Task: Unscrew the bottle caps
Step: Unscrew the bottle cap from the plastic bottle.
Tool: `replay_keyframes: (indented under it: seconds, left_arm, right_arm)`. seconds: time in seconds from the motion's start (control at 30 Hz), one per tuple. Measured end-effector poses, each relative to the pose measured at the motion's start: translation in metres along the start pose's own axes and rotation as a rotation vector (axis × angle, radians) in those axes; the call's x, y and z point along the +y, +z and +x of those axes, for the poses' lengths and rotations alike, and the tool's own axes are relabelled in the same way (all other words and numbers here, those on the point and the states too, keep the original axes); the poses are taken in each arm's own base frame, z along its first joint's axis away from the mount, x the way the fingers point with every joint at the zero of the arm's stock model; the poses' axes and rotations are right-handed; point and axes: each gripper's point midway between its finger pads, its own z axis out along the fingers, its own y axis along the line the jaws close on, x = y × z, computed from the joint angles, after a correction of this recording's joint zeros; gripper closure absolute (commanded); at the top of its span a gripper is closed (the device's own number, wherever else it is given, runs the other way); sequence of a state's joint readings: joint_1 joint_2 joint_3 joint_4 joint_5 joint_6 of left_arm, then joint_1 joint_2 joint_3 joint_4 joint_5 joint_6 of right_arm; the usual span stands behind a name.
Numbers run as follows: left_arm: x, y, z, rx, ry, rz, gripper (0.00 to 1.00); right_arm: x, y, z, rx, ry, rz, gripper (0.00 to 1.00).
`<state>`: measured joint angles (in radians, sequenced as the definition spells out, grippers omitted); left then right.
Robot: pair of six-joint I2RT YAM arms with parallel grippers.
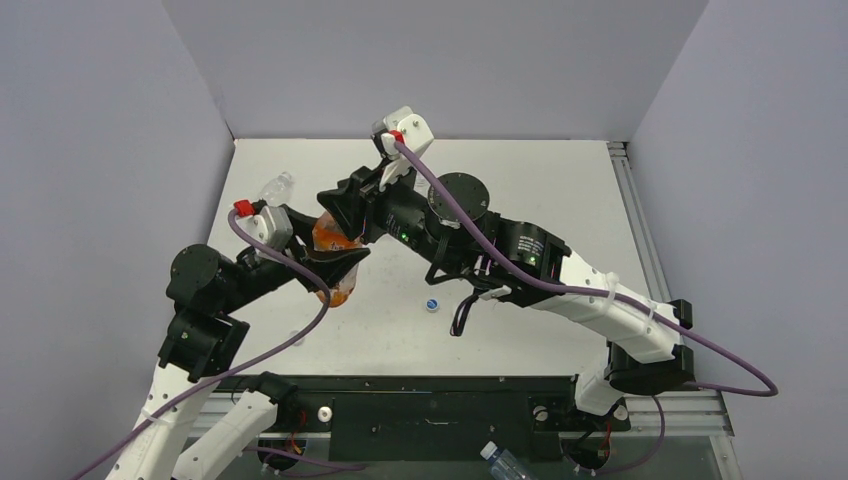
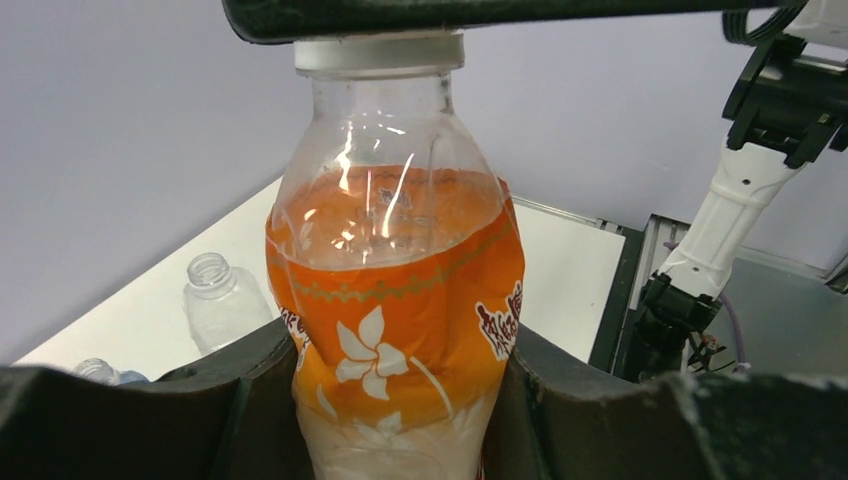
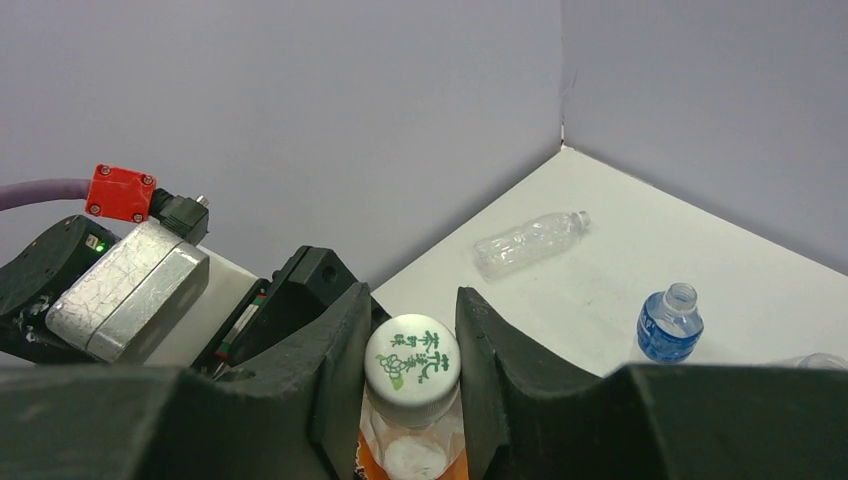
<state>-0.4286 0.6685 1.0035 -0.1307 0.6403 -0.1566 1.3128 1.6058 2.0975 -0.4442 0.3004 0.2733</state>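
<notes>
- The left tool [image 2: 398,400] is clamped around the lower body of the orange bottle [image 2: 395,300]. Its two dark fingers [image 2: 240,400] press in on either side, and the label is creased where they bite.
- The orange bottle is held up off the worktop [image 1: 520,190] toward its left side, with its neck pointing at the right arm.
- The white cap [image 3: 412,370] sits on that bottle's neck (green print shows on its flat top).
- The right tool [image 3: 413,350] is pinched on the white cap, one black finger [image 3: 340,370] touching each side of its ridged rim.
- From the left wrist view, the white cap appears as a pale band at the top of the clear neck, with a finger of the right tool lying across it.
- A blue cap [image 1: 432,305] with a white top lies loose on the worktop. It sits back from the front edge, under the right forearm and well apart from the held bottle.
- A clear bottle [image 3: 528,242] lies on its side near the far left wall, with its neck open.
- A blue-labelled bottle [image 3: 670,325] stands on the worktop near the clear one, also with an open neck.
- Another bottle [image 1: 505,462] lies below the worktop's front rail, only partly in view.
</notes>
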Motion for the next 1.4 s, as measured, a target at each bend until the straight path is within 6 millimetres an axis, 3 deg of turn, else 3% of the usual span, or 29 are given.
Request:
replay_keyframes:
  seconds: [0.3, 0.6, 0.77, 0.8, 0.83, 0.87, 0.93, 1.03, 1.2, 1.4]
  left_arm:
    - [-0.021, 0.002, -0.006, -0.011, -0.100, 0.105, 1.00]
    - [-0.082, -0.016, -0.040, -0.025, -0.191, 0.398, 1.00]
    - [-0.101, -0.025, -0.047, 0.003, -0.221, 0.501, 1.00]
    - [-0.102, -0.026, -0.047, 0.007, -0.226, 0.507, 1.00]
    - [-0.102, -0.026, -0.047, 0.010, -0.230, 0.510, 1.00]
    - [-0.102, -0.026, -0.047, 0.012, -0.233, 0.511, 1.00]
    - [-0.099, -0.024, -0.046, 0.012, -0.232, 0.498, 1.00]
    - [-0.087, -0.017, -0.048, -0.022, -0.184, 0.439, 1.00]
    - [-0.059, -0.008, -0.042, -0.060, -0.075, 0.287, 0.98]
    - [-0.022, -0.001, -0.021, -0.045, 0.008, 0.104, 0.99]
  right_arm:
    - [0.010, -0.013, -0.004, 0.020, -0.034, -0.207, 1.00]
    - [0.068, -0.062, -0.024, -0.032, -0.082, -0.680, 1.00]
    - [0.082, -0.076, -0.027, -0.056, -0.095, -0.820, 1.00]
    - [0.083, -0.077, -0.027, -0.056, -0.094, -0.830, 0.81]
    - [0.082, -0.078, -0.027, -0.053, -0.091, -0.834, 0.68]
    - [0.081, -0.077, -0.027, -0.052, -0.090, -0.832, 0.47]
    - [0.076, -0.074, -0.027, -0.045, -0.076, -0.798, 0.26]
    - [0.054, -0.064, -0.019, -0.011, -0.051, -0.657, 0.22]
    - [0.017, -0.053, -0.025, -0.004, 0.003, -0.387, 0.20]
    - [-0.002, -0.047, -0.044, -0.032, 0.040, -0.157, 0.18]
